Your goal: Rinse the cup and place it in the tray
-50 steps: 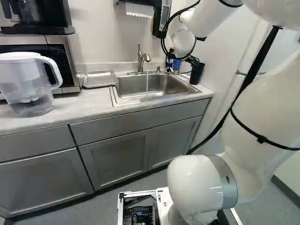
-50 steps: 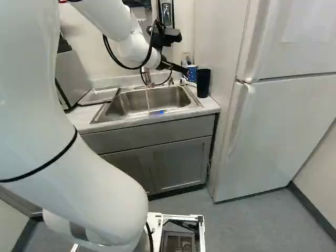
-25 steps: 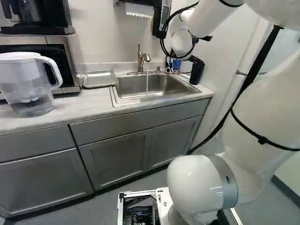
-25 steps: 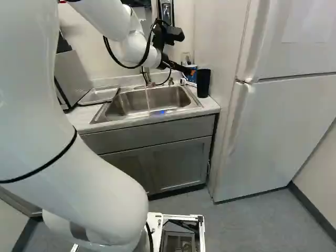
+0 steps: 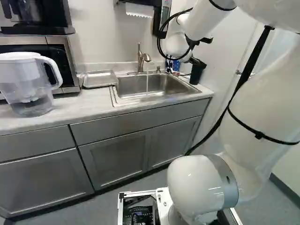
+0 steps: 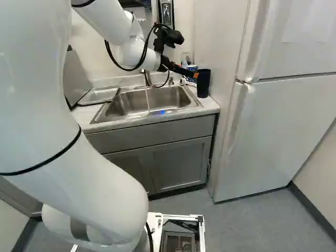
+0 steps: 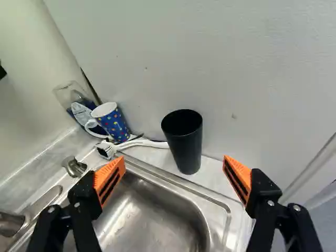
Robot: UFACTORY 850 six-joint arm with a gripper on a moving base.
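Note:
In the right base view my gripper (image 6: 190,73) reaches over the sink's far right corner, its tip close to the black cup (image 6: 203,84). The wrist view shows the gripper (image 7: 174,161) open, orange pads wide apart, with nothing held. Ahead of the fingers, between their lines, the black cup (image 7: 185,144) stands upright on the counter strip by the wall. Water runs from the faucet (image 5: 142,58) into the metal sink (image 5: 154,85). The shallow tray (image 5: 100,78) lies on the counter beside the sink, on the side away from the cup.
A blue dotted mug (image 7: 113,123), a clear container (image 7: 76,102) and a white-handled brush (image 7: 139,143) lie near the black cup, by the wall. A water pitcher (image 5: 28,84) stands before the microwave (image 5: 56,54). The fridge (image 6: 273,126) rises right of the counter.
The arm has shifted against its base joint, and in the right base view the gripper has come closer to the black cup. The base and the cup have not moved.

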